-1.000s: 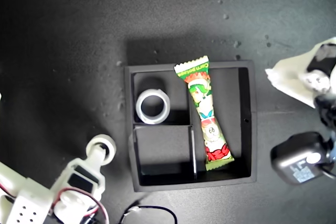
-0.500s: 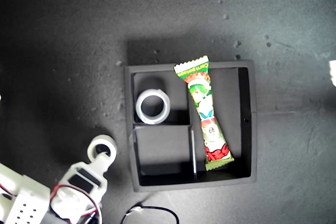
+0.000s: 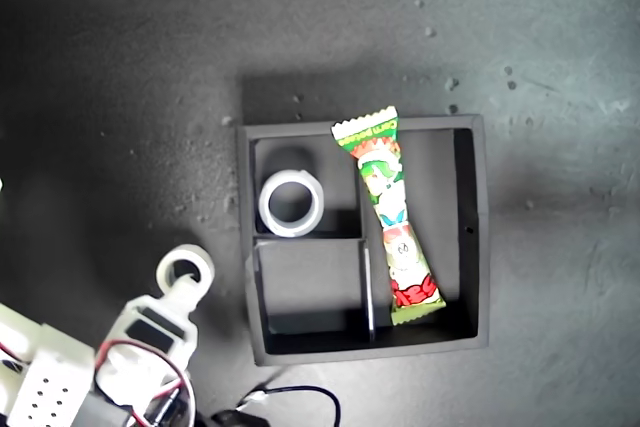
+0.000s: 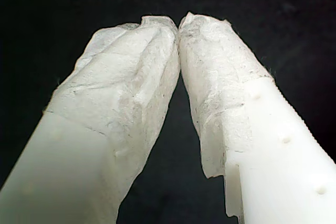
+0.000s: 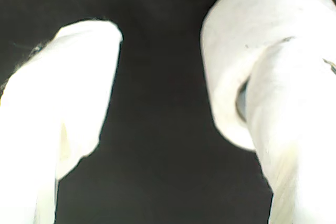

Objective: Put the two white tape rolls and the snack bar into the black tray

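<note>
the exterior view is taken from overhead, facing straight down, far enough for the whole black tray and the dark table around it to be seen. the first wrist view is set close behind my first gripper, looking along its two white fingers towards a dark surface; nothing in it is shared with the overhead picture. the second wrist view is held very near my second gripper, and the smaller tape roll at one finger is shared with the exterior view, at its lower left.
</note>
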You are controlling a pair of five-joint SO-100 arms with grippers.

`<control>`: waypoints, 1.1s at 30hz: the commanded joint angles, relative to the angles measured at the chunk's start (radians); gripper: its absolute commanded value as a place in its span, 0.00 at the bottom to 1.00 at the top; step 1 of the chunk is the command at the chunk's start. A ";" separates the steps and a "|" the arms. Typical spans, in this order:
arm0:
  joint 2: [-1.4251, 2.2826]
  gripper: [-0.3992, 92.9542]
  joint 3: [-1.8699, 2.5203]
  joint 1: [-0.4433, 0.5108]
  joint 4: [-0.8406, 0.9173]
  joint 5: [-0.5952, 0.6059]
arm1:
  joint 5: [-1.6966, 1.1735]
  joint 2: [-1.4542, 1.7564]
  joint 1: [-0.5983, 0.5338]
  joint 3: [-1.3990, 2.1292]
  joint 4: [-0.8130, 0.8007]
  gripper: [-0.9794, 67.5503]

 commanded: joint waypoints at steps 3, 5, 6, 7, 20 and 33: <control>0.048 0.20 -0.051 0.014 0.020 0.028 | -0.012 0.028 -0.002 0.038 -0.037 0.00; 0.049 0.20 -0.064 0.014 0.029 0.032 | -0.009 0.028 -0.002 0.058 -0.037 0.00; 0.049 0.20 -0.080 0.014 0.032 0.035 | -0.006 0.028 -0.002 0.067 -0.037 0.00; 0.043 0.20 -0.106 0.015 0.046 0.043 | -0.003 0.028 -0.002 0.075 -0.038 0.00; -0.023 0.21 -0.170 -0.009 0.161 0.035 | -0.009 0.028 -0.006 0.121 -0.075 0.00; -0.103 0.22 -0.137 -0.037 0.130 0.038 | -0.012 0.028 -0.061 0.147 -0.141 0.01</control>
